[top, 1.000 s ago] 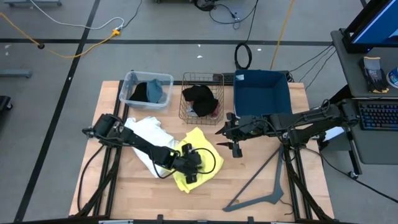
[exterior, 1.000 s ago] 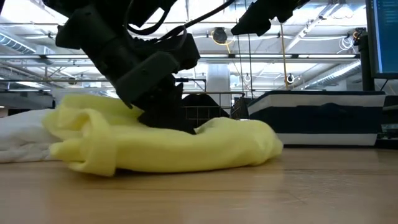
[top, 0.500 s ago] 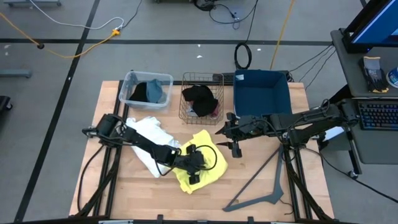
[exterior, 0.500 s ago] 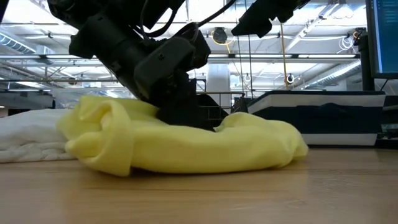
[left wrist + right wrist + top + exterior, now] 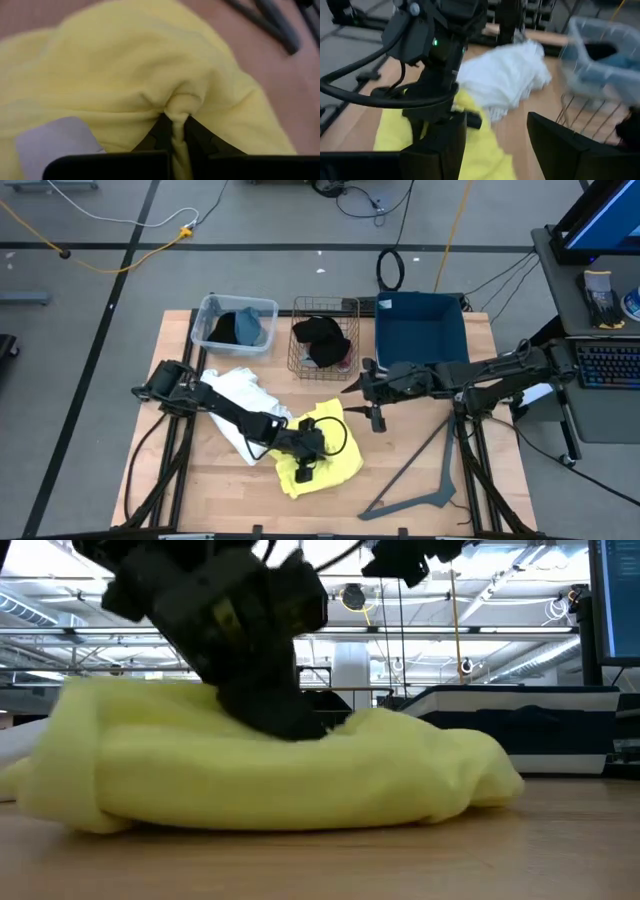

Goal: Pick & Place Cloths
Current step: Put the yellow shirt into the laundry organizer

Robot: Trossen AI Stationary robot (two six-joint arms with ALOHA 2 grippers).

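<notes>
Clear plastic tub (image 5: 236, 325): far left of the pale wooden worktop (image 5: 420, 470); holds a black cloth (image 5: 225, 328) and a blue-grey cloth (image 5: 250, 330).
Crumpled white cloth (image 5: 236, 402): on the worktop in front of the tub, its near edge touching the yellow cloth; the left arm's links pass over it. Also seen from the right wrist (image 5: 505, 80).
Left end effector (image 5: 307, 461): down on the soft yellow fabric cloth (image 5: 335, 460), near the worktop's front centre. Wrist view: both dark fingers (image 5: 159, 132) closed tight on a raised pinch of yellow fabric (image 5: 125, 75), almost no gap between them.
Yellow cloth, position: bunched on the worktop, right of the white cloth; low view shows it as a broad mound (image 5: 280, 775) resting on the wood, the end effector (image 5: 285, 720) pressed into its top. A pale tag (image 5: 57, 137) shows on it.
Gold wire basket (image 5: 324, 340): back centre, beside the tub; black cloth with a bit of maroon (image 5: 322, 338) inside.
Right end effector (image 5: 371, 408): above bare worktop, right of the yellow cloth and in front of the basket; fingers (image 5: 437, 145) partly open, nothing between them.
Dark blue fabric bin (image 5: 421, 330): back right, next to the basket.
</notes>
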